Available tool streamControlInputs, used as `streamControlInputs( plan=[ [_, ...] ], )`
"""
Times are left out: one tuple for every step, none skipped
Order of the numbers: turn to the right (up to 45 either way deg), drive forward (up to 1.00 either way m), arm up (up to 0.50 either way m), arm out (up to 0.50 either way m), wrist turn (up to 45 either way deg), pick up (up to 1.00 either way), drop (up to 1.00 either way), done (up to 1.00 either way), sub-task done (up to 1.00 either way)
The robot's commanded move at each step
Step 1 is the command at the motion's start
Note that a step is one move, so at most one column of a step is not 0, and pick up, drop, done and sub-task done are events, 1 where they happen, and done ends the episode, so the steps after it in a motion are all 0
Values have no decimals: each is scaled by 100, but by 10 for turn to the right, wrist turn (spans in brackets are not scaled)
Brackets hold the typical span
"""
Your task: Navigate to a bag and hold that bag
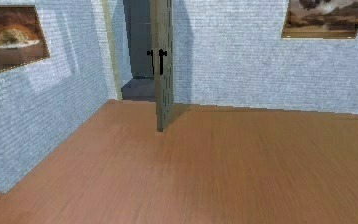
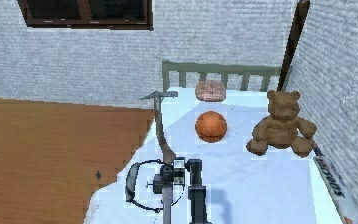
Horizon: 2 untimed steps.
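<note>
My gripper [image 2: 139, 184] sits at the end of the dark arm [image 2: 195, 200], low in the arm side view, over the front part of a bed's white sheet [image 2: 257, 185]. Its thin fingers [image 2: 133, 178] curve out to the left, near the bed's left edge. I cannot tell whether it holds anything. A thin grey bent rod [image 2: 159, 120] rises just behind the gripper. An orange ball [image 2: 211, 126] and a brown teddy bear [image 2: 282, 124] lie farther back on the bed.
A pink pillow [image 2: 212, 91] rests against the green headboard [image 2: 223, 73], to the right of a dark window [image 2: 87, 10]. Wooden floor [image 2: 47, 150] lies left of the bed. In the forward view a door [image 1: 164, 65] stands ajar before a dark doorway [image 1: 138, 50], with framed pictures [image 1: 13, 38] [image 1: 325, 17] on the walls.
</note>
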Motion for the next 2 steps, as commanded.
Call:
streamControlInputs(
  plan=[
    [0, 0, 0, 0, 450, 0, 0, 0, 0],
    [0, 0, 0, 0, 450, 0, 0, 0, 0]
  ],
)
